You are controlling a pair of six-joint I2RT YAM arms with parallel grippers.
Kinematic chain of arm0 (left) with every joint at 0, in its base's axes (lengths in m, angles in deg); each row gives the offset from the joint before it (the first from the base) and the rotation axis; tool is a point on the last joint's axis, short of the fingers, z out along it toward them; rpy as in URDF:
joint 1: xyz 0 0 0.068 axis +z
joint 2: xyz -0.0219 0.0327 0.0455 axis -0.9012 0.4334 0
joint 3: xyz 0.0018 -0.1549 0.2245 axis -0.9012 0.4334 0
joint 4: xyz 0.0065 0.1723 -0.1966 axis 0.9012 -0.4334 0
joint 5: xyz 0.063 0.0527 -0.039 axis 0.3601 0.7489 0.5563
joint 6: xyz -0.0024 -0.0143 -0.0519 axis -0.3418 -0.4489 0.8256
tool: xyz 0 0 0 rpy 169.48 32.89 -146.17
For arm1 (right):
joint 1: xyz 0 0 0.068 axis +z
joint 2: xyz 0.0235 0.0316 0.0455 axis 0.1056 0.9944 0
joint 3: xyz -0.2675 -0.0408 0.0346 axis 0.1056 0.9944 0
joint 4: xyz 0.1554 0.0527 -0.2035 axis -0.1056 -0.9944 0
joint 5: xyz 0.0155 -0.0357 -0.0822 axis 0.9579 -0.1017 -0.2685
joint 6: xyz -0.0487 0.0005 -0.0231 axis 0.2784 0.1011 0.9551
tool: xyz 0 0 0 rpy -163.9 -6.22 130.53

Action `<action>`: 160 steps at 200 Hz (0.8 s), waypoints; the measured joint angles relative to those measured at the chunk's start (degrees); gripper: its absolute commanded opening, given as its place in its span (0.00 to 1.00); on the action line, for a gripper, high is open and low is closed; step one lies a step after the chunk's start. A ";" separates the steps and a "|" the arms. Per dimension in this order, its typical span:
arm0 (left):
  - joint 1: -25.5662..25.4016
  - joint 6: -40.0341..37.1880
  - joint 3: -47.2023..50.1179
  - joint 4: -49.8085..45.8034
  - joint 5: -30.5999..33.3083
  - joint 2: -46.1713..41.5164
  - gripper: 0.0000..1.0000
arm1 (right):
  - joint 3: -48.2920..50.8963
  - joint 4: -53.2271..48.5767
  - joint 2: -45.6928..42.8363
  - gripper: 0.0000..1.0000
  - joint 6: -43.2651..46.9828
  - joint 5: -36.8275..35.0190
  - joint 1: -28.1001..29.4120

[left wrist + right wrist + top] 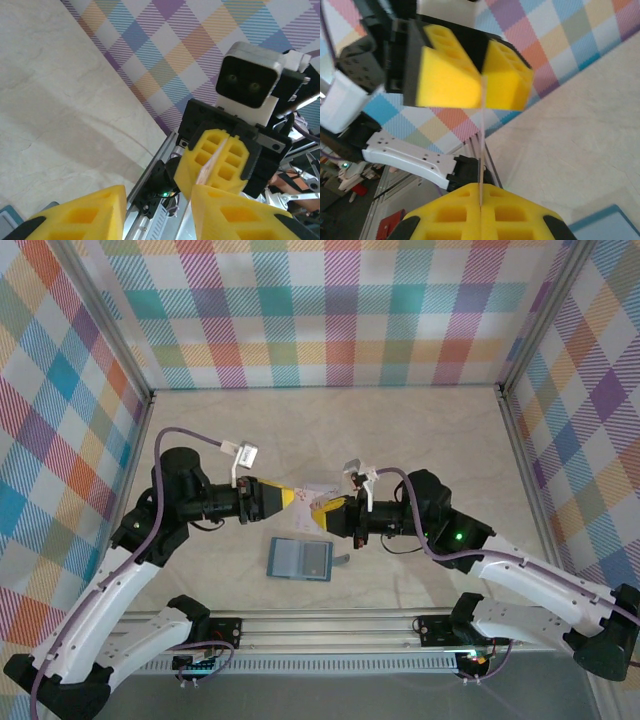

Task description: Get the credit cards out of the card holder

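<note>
Nearest your arm bases, the card holder (300,560) lies open and flat on the table (420,430), slate-blue inside upward, its short clasp tab at the right edge; whether cards remain in its pockets cannot be told from above. Just beyond it, your two arms meet nose to nose above the table, an arrangement that reads as a mid-air hand-over. Your right gripper (481,202) is clenched on one credit card (482,150), its yellow pads pressed to both faces so that the card stands edge-on and stiff between the arms. Your left gripper (159,200) faces it with its fingers parted. One pad lies along the card and the other stands clear, so judge the left gripper released and the card carried by the right alone. The card itself is thin and pale whitish-grey. It is a mere line in both wrist views and a small light patch from above, held apart from the holder and over the table just behind it. Farther off, the table runs to the checked backdrop (320,310).
</note>
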 measured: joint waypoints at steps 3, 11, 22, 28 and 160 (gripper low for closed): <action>-0.11 -0.09 0.00 0.00 -0.11 0.02 0.38 | 0.00 0.07 -0.02 0.02 0.13 0.28 0.00; -0.37 -0.37 0.00 0.09 -0.55 0.02 0.36 | 0.00 0.09 0.04 0.02 0.33 0.92 0.00; -1.27 -0.72 0.00 0.09 -1.68 -0.15 0.32 | -0.04 0.44 0.33 0.01 0.50 1.44 0.00; -1.97 -1.03 0.00 0.11 -2.29 -0.20 0.30 | -0.13 0.70 0.57 0.01 0.55 1.97 0.00; -8.74 -7.96 0.22 1.66 -10.08 -3.72 0.06 | -4.66 0.76 0.04 0.00 1.38 10.25 0.26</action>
